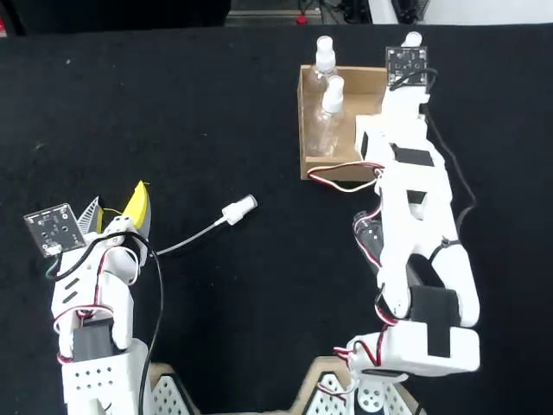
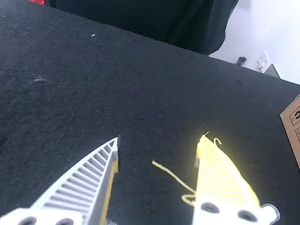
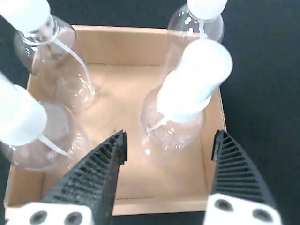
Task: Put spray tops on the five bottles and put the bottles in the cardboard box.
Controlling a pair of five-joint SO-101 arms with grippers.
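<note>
Under both arms lay the black table (image 1: 173, 104), and directly below the right gripper (image 3: 169, 136) sat the cardboard box (image 3: 126, 89). That gripper's black jaws were spread wide and held nothing, straddling a capped bottle (image 3: 187, 93) from above. Two more capped bottles (image 3: 51, 61) stood in the box to one side of it. The left gripper (image 1: 117, 197) was likewise wide and empty, and well off to its side lay a loose spray top (image 1: 238, 210) with its thin tube. A sideways swing of the right jaws would probably clip a cap and topple the crowded bottles. Whether a fourth bottle (image 3: 199, 21) stood inside the far wall or just past it was hard to tell, and from overhead the right arm hid part of the box.
</note>
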